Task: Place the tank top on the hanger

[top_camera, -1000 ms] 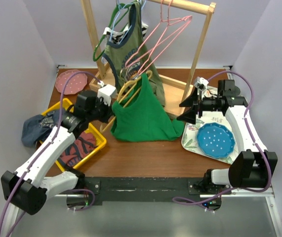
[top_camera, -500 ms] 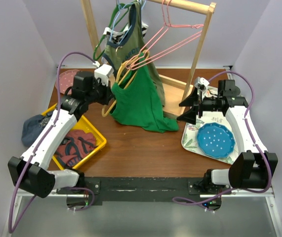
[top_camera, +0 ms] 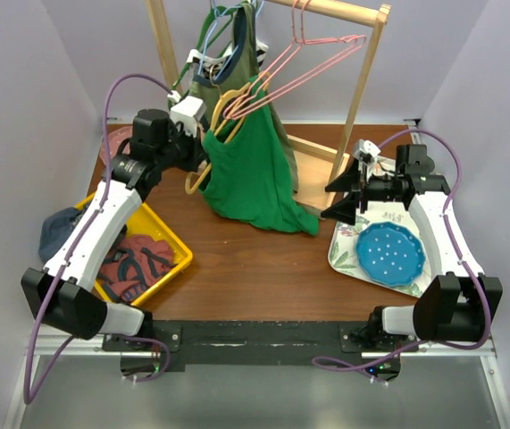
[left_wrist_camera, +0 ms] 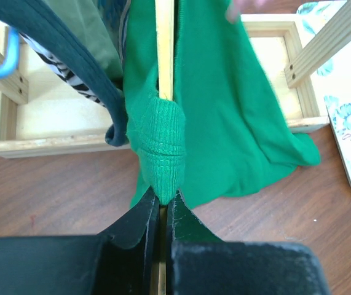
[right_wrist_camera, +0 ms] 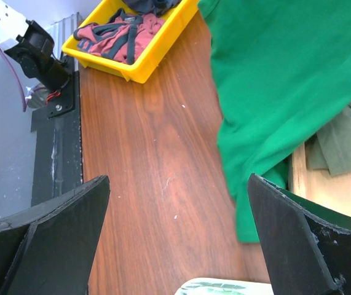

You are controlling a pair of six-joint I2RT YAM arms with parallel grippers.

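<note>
The bright green tank top (top_camera: 255, 179) hangs on the yellow-orange hanger (top_camera: 225, 103), held up in front of the wooden rack, with its hem trailing on the table near the rack base. My left gripper (top_camera: 203, 136) is shut on the hanger's end and the top's strap. In the left wrist view the jaws (left_wrist_camera: 161, 200) pinch the hanger bar (left_wrist_camera: 164, 49) with the green strap (left_wrist_camera: 163, 141) bunched just ahead of them. My right gripper (top_camera: 339, 198) is open and empty to the right of the top; the right wrist view (right_wrist_camera: 176, 181) shows the green fabric (right_wrist_camera: 273, 92) ahead.
A wooden rack (top_camera: 362, 80) at the back holds an olive printed top (top_camera: 237, 67) and pink hangers (top_camera: 313, 54). A yellow bin (top_camera: 172, 234) of clothes sits at the left. A patterned tray (top_camera: 344, 252) with a blue plate (top_camera: 390, 253) sits at the right.
My left gripper has raised the hanger and tank top up and back toward the rack, lifting most of the fabric off the table. The right arm has not moved.
</note>
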